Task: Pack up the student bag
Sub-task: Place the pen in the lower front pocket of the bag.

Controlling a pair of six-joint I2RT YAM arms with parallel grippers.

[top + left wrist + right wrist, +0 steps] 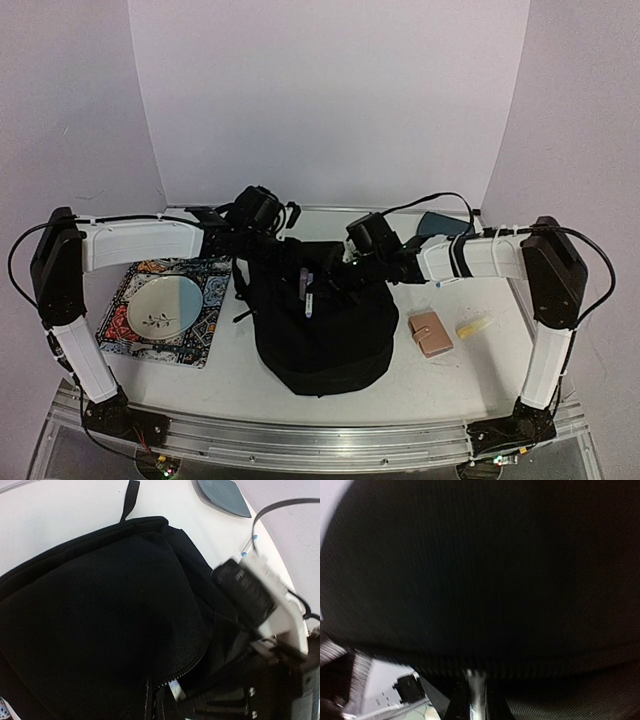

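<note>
This looks like a robot test booth in a lab rather than a lived-in room. Plain pale panel walls (330, 100) box in a white counter (230, 385) on three sides. Across the bottom of the frame, a bare metal rail (320, 440) carries the left arm (140, 243) and right arm (480, 257). Loose black cables (611, 280) loop off them, and a small lit circuit board (163, 466) sits at lower left.

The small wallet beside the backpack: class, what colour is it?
Pinkish tan wallet, clearest in the top view.

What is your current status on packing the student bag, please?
Left gripper shut, right gripper shut, both at mouth of student bag. Pens poking out. Pink wallet outside, beside it.
</note>
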